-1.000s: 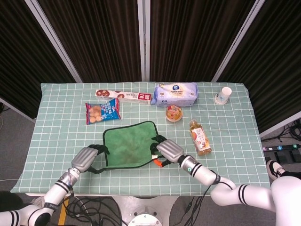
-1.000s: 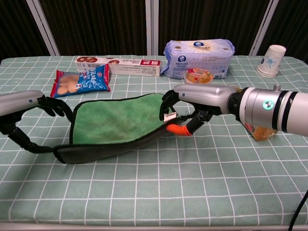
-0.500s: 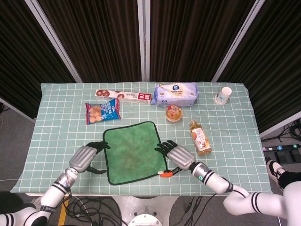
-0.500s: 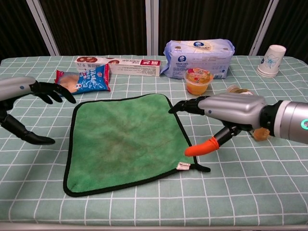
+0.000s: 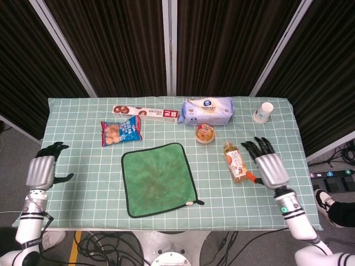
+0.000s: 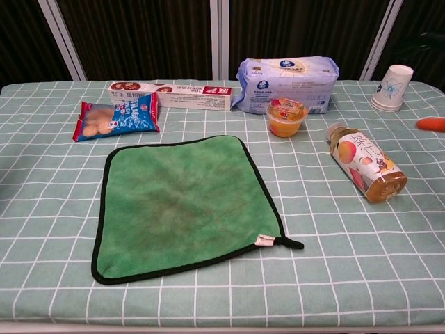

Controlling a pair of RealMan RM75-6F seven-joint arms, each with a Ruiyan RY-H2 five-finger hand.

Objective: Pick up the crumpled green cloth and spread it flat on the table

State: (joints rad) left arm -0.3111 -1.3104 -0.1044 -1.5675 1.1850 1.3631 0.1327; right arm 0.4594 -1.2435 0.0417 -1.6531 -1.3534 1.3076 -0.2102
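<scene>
A: Well, note it: cloth (image 5: pixel 159 179) lies flat, near the front edge of the table (image 5: pixel 77 119), a little left of the middle. No folds that I can see; small tag and loop at its front right corner.

B: Hands?

A: Both well apart from it. Left hand (image 5: pixel 41 170) hangs at the left edge, fingers spread, thumb out, holding nothing. Right hand (image 5: pixel 270 167) is over the right side, fingers fanned, empty as well, just beside the bottle (image 5: pixel 236 161). The chest view catches only an orange fingertip at its right border.

B: Which is nearer the cloth?

A: Left one, by a little, I'd judge. The cloth lies inboard of both, its longer run front to back, turned slightly askew to the grid.

B: Room around it?

A: Bare tablecloth on its left and right. Snack bag (image 5: pixel 121 131) near its back left corner, jelly cup (image 5: pixel 204 133) near the back right. Box (image 5: pixel 145 113), wipes pack (image 5: pixel 207 110) and paper cup (image 5: pixel 264 112) along the back edge.

B: Task state?

A: Looks done to me. If a corner wanted smoothing, the right hand must clear the bottle first.
</scene>
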